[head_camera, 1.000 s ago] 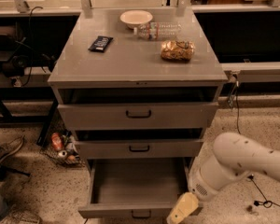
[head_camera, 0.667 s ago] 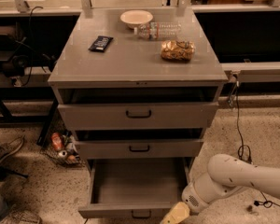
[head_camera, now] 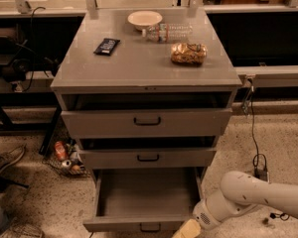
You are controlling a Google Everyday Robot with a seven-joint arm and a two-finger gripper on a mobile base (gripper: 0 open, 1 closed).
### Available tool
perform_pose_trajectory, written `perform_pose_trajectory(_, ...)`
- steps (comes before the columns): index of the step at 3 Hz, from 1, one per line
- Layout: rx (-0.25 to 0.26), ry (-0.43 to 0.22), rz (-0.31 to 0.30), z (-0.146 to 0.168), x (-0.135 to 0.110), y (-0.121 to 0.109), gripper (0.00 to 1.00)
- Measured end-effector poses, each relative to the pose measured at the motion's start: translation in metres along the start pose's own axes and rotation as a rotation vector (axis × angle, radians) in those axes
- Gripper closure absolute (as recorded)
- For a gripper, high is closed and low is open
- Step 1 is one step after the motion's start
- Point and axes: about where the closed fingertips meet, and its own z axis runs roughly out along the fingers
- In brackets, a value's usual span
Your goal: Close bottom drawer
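The bottom drawer (head_camera: 139, 223) of the grey metal cabinet stands pulled far out, its empty tray open to view and its small dark loop handle at the frame's lower edge. My gripper (head_camera: 186, 230) is at the bottom of the view, just right of the drawer's front panel. Only its tan tip shows beside the panel's right end. My white arm (head_camera: 243, 196) reaches in from the lower right.
The top drawer (head_camera: 147, 121) and middle drawer (head_camera: 148, 157) are slightly open. On the cabinet top lie a bowl (head_camera: 144, 19), a water bottle (head_camera: 169, 32), a snack bag (head_camera: 188, 53) and a dark packet (head_camera: 107, 45). Cans lie in a basket (head_camera: 64, 157) at left. Cables (head_camera: 256, 148) hang at right.
My arm has moved lower and left, bringing the gripper down to the right end of the bottom drawer's front. The drawer stays open.
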Motion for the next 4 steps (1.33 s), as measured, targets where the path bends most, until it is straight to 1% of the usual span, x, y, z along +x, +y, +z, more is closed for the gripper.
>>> perform_pose_trajectory(1,0.004,-0.049,0.072,0.060,0.034,-0.045,0.26)
perform_pose_trajectory(2,0.000,-0.061,0.122,0.108,0.058,-0.074,0.49)
perform_pose_trajectory(3,0.005,-0.067,0.168,0.153,0.073,-0.105,0.72)
perform_pose_trajectory(4,0.045,-0.089,0.203,0.184,0.075,-0.141,0.95)
